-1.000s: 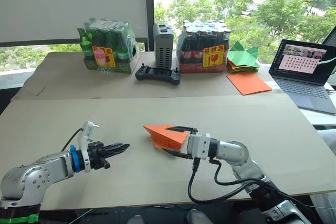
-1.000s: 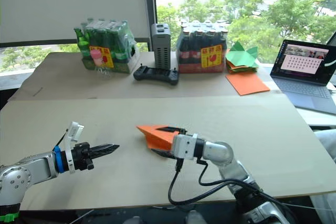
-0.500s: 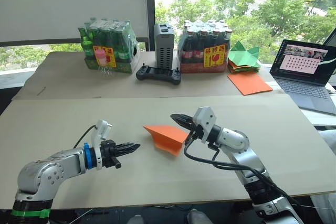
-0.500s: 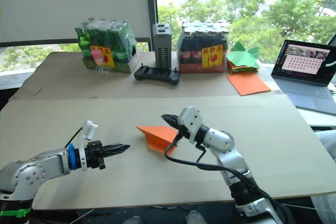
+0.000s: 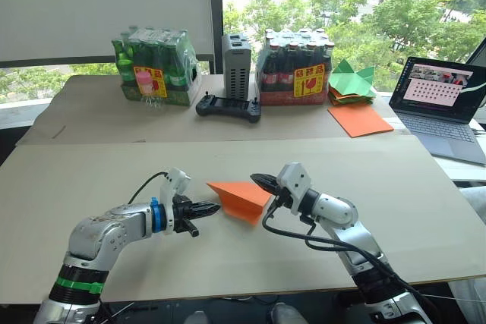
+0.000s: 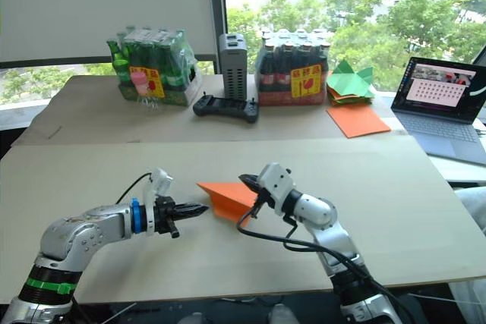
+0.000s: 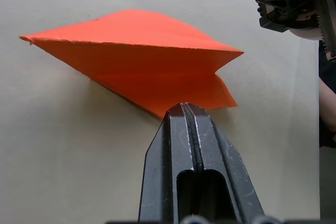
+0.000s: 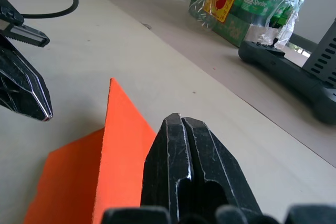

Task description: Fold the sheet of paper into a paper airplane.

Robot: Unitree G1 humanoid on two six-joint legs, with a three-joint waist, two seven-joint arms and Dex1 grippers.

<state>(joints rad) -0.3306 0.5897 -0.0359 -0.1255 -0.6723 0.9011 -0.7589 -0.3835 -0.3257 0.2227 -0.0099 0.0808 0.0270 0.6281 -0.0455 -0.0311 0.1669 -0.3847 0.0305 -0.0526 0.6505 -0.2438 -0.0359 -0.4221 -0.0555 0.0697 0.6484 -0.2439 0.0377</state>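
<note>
The left gripper [image 5: 213,206], two black fingers pressed together with nothing between them, points its closed tip at the near edge of the small bright orange folded paper wedge [image 5: 241,198], the sheet of paper already creased into a pointed shape. In the left wrist view the tip sits just at the wedge's lower edge, apparently touching it; this looks like a pose for pinning or nudging the paper, not for pinching it. The right gripper [image 5: 259,180], also closed on nothing, hovers at the wedge's upper right corner, seemingly placed to press a crease or steady the far side.

The wedge lies at the centre of the frame on the pale beige cardboard-covered table [image 5: 91,180], nose toward the left, one flap raised slightly off the surface.

Counted outward: one orange wedge and two grippers. Along the top middle of the frame stand two shrink-wrapped packs of bottles, a green pack [image 5: 155,67] and a dark pack [image 5: 295,68], with one grey upright box [image 5: 236,65] between them and one black handheld controller [image 5: 228,107] in front. At upper right lie one smooth flat orange sheet [image 5: 359,120], one pile of green paper shapes [image 5: 351,81] and one open laptop [image 5: 445,104].
</note>
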